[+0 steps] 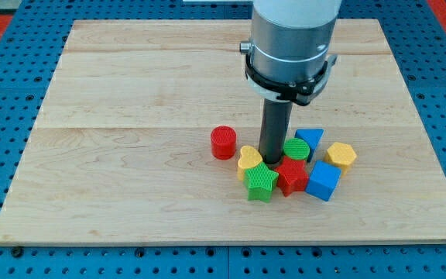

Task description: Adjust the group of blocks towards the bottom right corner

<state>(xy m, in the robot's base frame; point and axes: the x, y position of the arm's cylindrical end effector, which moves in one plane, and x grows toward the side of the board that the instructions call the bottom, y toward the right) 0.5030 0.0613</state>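
note how your tip [272, 160] stands inside the cluster, touching the green cylinder [296, 149] and yellow heart [248, 160]; no claw exists. blocks lie right of centre, near the bottom edge, well short of the bottom right corner.

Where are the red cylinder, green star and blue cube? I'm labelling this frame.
red cylinder [223, 142]: camera view, ribbed side.
green star [261, 182]: camera view, top face.
blue cube [324, 181]: camera view, front face.
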